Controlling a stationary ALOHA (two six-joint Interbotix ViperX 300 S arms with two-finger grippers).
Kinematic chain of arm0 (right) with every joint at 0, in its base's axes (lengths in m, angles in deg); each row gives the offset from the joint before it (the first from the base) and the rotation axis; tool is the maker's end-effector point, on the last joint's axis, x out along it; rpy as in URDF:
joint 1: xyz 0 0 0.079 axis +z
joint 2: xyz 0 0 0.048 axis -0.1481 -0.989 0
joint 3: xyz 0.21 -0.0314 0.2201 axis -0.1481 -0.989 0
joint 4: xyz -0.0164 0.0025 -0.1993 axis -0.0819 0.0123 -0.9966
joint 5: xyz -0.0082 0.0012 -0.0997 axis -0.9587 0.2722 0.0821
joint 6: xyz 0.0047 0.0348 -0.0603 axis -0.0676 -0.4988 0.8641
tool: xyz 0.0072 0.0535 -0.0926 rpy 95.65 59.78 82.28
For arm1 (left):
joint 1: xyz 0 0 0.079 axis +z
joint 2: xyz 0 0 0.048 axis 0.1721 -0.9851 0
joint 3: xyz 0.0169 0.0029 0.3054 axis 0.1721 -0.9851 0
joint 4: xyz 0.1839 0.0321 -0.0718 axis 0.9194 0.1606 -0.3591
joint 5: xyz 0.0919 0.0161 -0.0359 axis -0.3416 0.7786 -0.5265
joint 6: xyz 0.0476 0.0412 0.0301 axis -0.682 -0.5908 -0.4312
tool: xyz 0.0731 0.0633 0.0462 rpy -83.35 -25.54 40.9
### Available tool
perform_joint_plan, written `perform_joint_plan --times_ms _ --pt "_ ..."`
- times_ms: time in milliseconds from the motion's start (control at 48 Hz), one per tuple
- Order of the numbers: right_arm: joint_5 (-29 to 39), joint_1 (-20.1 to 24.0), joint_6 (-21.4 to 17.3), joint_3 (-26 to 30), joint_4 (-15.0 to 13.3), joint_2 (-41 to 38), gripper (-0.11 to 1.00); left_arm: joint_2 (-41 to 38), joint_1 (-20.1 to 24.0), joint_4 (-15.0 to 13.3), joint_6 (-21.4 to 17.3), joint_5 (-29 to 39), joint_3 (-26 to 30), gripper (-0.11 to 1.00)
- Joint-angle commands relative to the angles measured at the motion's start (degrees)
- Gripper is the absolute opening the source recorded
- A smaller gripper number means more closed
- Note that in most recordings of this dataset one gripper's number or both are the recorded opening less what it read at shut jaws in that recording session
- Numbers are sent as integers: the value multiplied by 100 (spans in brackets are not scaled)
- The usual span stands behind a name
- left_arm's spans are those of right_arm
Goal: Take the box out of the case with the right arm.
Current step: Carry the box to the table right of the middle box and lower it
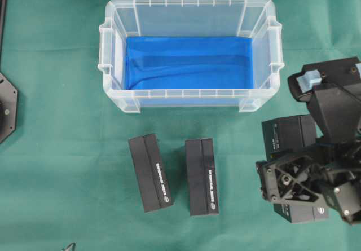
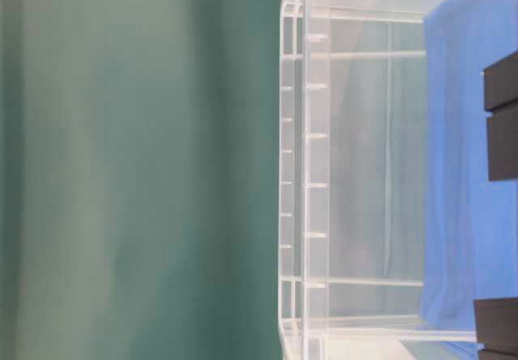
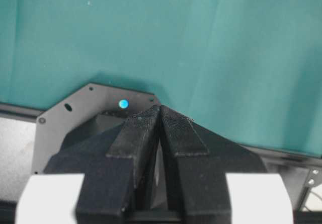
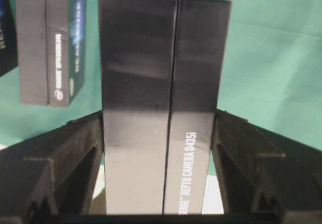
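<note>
Item: box (image 4: 163, 98), rigid black carton, smooth sides, likely light. Location: outside the case (image 1: 189, 14), above the desk (image 1: 67, 177), clamped across its long faces in your right gripper (image 4: 160, 168). Hold squarely; it may slip.

Robotics lab bench: green cloth (image 1: 56, 149) (wrinkled), bolted arm-base plate (image 1: 7, 109), boxed depth cameras (image 1: 150, 172).

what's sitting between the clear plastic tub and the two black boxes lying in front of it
Nothing: overhead, only bare green cloth separates the clear plastic tub from the two black boxes.
</note>
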Motion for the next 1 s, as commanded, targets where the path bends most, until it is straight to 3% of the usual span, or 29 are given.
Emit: perform_joint_plan --times_ms 0,125,396,646,980 --pt "-79 -53 -18 -62 -26 44 66 -26 -9 18 9 -26 53 0" --pt "-571 -114 -132 -422 0 -26 66 -35 -18 18 9 -35 44 0" --pt "-2408 -246 -606 -1635 44 -149 66 -26 -9 18 0 -26 35 0" --pt "-3155 -264 -958 -2522 281 -255 66 -26 -9 18 -9 -35 26 0" --pt "-3990 -343 -1020 -2848 299 -571 66 -18 -9 18 -9 -35 -9 0"
